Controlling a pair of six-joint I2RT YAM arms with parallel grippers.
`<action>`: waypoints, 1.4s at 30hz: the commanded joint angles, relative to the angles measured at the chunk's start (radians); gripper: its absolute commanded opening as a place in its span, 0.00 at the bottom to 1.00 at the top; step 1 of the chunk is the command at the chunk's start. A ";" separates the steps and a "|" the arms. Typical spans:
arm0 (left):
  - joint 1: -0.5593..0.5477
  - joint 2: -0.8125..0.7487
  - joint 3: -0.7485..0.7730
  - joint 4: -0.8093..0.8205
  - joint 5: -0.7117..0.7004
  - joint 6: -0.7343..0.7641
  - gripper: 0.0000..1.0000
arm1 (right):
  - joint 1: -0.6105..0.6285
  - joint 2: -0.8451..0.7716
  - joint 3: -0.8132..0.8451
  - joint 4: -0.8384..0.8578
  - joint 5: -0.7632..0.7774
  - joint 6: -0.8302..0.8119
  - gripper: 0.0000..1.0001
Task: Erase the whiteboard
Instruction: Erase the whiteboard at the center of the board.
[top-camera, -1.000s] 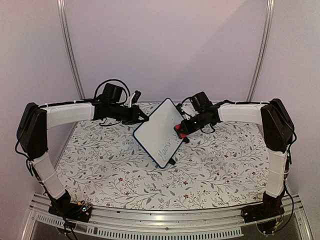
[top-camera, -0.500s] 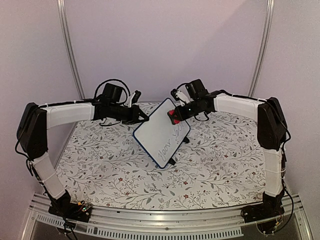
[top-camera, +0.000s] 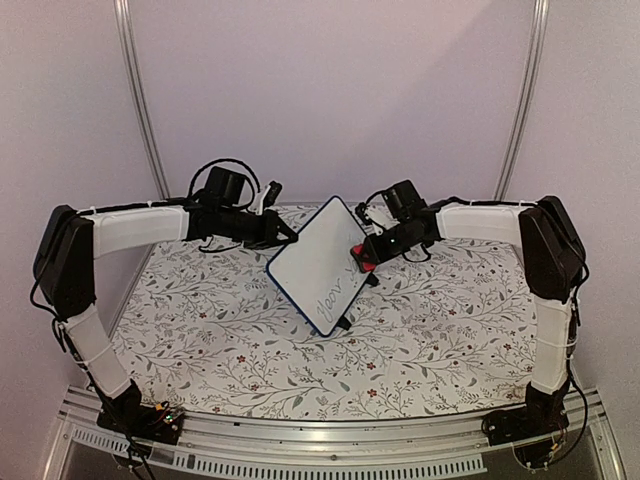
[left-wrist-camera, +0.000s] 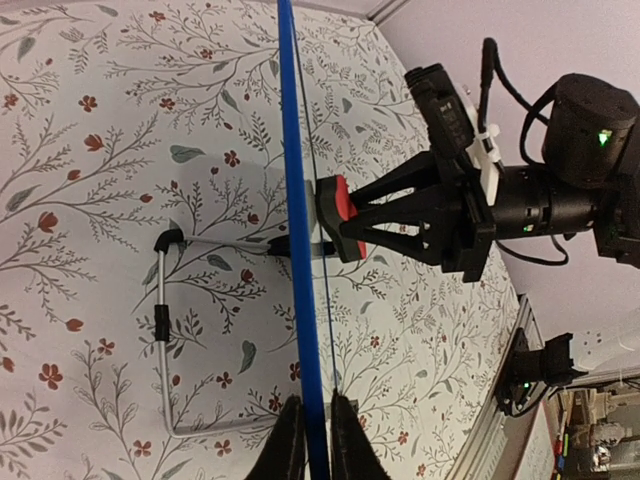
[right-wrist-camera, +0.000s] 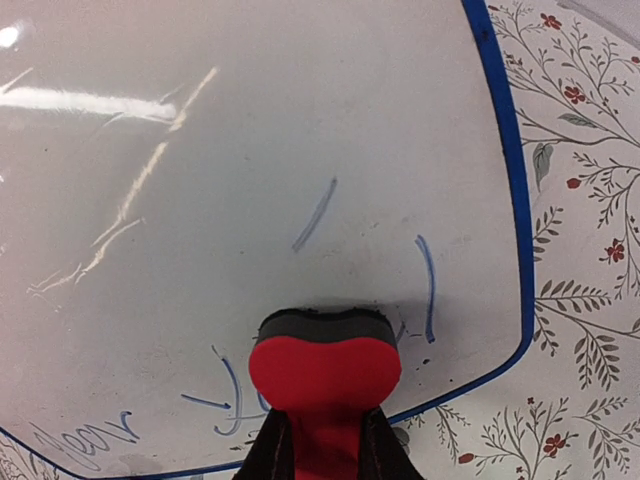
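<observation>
The whiteboard (top-camera: 320, 262), white with a thin blue frame, is held tilted above the flowered table. My left gripper (top-camera: 285, 238) is shut on its upper left edge; the left wrist view shows that blue edge (left-wrist-camera: 300, 240) pinched between the fingers at my left gripper (left-wrist-camera: 317, 440). My right gripper (top-camera: 365, 260) is shut on a red eraser (right-wrist-camera: 325, 368) whose dark felt face presses against the whiteboard (right-wrist-camera: 250, 180) near its right corner. Blue handwriting (right-wrist-camera: 225, 395) and a few loose strokes remain around the eraser. More writing (top-camera: 328, 301) shows on the board's lower part.
A wire stand (left-wrist-camera: 165, 330) with black feet hangs behind the board, over the flowered tablecloth (top-camera: 200, 330). A metal rail (top-camera: 300, 450) runs along the near edge between the arm bases. Upright poles (top-camera: 140, 100) stand at the back.
My right gripper swept the eraser up toward the board's top corner half a second ago and has come back down to the right corner. The left gripper and the board stayed put.
</observation>
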 joint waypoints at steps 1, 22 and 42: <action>-0.005 -0.001 -0.010 0.039 0.032 0.006 0.09 | -0.003 -0.001 0.074 -0.021 -0.009 0.003 0.05; -0.006 -0.005 -0.011 0.040 0.036 0.006 0.09 | -0.026 0.019 0.027 -0.001 -0.040 0.008 0.05; -0.004 -0.007 -0.011 0.040 0.036 0.006 0.09 | -0.026 0.126 0.283 -0.072 -0.083 0.016 0.05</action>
